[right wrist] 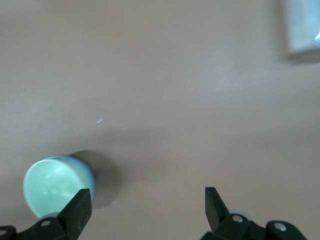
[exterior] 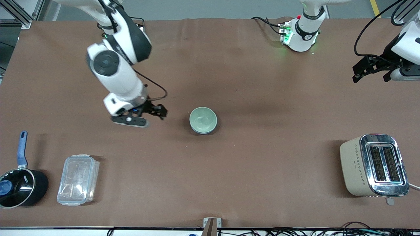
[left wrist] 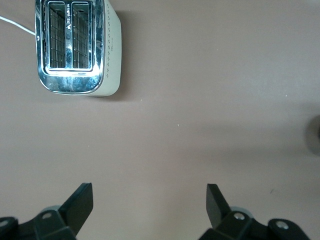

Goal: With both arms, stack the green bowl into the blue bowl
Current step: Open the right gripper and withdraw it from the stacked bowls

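Note:
The pale green bowl (exterior: 203, 119) sits near the middle of the table, nested inside the blue bowl. In the right wrist view the green bowl (right wrist: 50, 187) shows its pale inside, and the blue bowl (right wrist: 90, 174) appears only as a blue band around its rim. My right gripper (exterior: 157, 113) hovers open beside the bowls, toward the right arm's end of the table, holding nothing (right wrist: 147, 200). My left gripper (exterior: 370, 78) waits open and empty over the left arm's end of the table, with bare cloth between its fingers (left wrist: 150, 200).
A cream and chrome toaster (exterior: 374, 165) (left wrist: 75, 47) stands at the left arm's end, near the front camera. At the right arm's end, a clear lidded plastic box (exterior: 78, 179) (right wrist: 302, 25) lies beside a black saucepan (exterior: 19, 188) with a blue handle.

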`<state>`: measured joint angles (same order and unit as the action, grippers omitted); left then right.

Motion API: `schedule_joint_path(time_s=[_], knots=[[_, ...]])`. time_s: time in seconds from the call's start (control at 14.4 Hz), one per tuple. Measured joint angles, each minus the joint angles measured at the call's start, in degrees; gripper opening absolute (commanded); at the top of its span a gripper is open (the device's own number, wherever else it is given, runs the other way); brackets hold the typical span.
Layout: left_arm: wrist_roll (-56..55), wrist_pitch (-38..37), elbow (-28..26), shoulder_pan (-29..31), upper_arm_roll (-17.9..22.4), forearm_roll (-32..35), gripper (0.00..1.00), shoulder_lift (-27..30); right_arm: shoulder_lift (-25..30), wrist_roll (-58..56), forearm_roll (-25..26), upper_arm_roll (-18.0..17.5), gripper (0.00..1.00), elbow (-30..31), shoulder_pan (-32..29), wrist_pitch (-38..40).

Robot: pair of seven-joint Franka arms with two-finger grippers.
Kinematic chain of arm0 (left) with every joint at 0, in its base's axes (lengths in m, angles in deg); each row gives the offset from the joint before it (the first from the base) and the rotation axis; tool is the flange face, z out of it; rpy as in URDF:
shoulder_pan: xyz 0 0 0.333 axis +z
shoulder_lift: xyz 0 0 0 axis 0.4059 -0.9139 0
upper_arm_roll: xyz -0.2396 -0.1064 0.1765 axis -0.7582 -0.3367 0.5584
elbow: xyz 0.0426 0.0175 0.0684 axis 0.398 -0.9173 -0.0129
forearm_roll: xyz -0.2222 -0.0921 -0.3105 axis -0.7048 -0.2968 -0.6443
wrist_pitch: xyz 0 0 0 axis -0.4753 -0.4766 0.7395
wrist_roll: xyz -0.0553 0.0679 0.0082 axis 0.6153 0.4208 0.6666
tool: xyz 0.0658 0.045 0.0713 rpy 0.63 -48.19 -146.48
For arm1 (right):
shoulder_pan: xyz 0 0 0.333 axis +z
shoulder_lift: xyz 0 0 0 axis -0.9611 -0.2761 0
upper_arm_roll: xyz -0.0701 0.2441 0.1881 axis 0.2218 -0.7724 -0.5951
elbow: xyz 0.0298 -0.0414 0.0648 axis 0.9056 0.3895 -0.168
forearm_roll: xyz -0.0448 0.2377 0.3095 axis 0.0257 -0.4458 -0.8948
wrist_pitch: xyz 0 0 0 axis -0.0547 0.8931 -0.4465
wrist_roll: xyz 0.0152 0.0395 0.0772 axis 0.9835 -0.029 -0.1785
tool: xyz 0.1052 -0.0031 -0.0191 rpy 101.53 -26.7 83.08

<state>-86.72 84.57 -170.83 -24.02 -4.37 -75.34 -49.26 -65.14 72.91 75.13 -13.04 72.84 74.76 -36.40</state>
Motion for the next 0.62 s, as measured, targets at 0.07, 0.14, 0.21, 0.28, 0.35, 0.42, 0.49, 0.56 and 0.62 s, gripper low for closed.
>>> schedule_joint_path(time_s=[0.07,0.14,0.21,0.28,0.35,0.42,0.49,0.56,0.62], knots=[[0.12,0.00,0.02,0.01,0.03,0.00,1.00,-0.08,2.13,-2.89,0.00,1.98,1.00,-0.38,-0.09,1.55],[0.15,0.00,0.04,0.02,0.04,0.00,1.00,-0.19,4.08,-6.15,0.00,4.01,1.00,-0.58,-0.12,2.54],[0.15,0.00,0.06,0.02,0.05,0.00,1.00,-0.31,5.83,-9.71,-0.02,6.09,1.00,-0.65,-0.15,3.35],[0.15,0.00,0.08,0.03,0.07,0.00,1.00,-0.45,7.41,-13.11,-0.17,8.12,1.00,-0.69,-0.20,4.21],[0.15,0.00,0.11,0.05,0.10,0.00,1.00,-0.55,8.91,-15.98,-0.80,10.04,1.00,-0.73,-0.24,5.15],[0.16,0.00,0.15,0.06,0.12,0.00,1.00,-0.62,10.37,-18.43,-2.38,11.90,1.00,-0.75,-0.28,6.07],[0.16,0.00,0.17,0.06,0.14,0.00,1.00,-0.67,11.78,-21.02,-4.45,14.03,1.00,-0.75,-0.29,7.16],[0.16,0.00,0.21,0.06,0.15,0.00,1.00,-0.69,13.03,-24.43,-6.42,16.65,1.00,-0.76,-0.28,8.30],[0.16,0.00,0.25,0.06,0.16,0.00,1.00,-0.71,14.00,-27.97,-7.74,19.43,1.00,-0.77,-0.32,9.05]])
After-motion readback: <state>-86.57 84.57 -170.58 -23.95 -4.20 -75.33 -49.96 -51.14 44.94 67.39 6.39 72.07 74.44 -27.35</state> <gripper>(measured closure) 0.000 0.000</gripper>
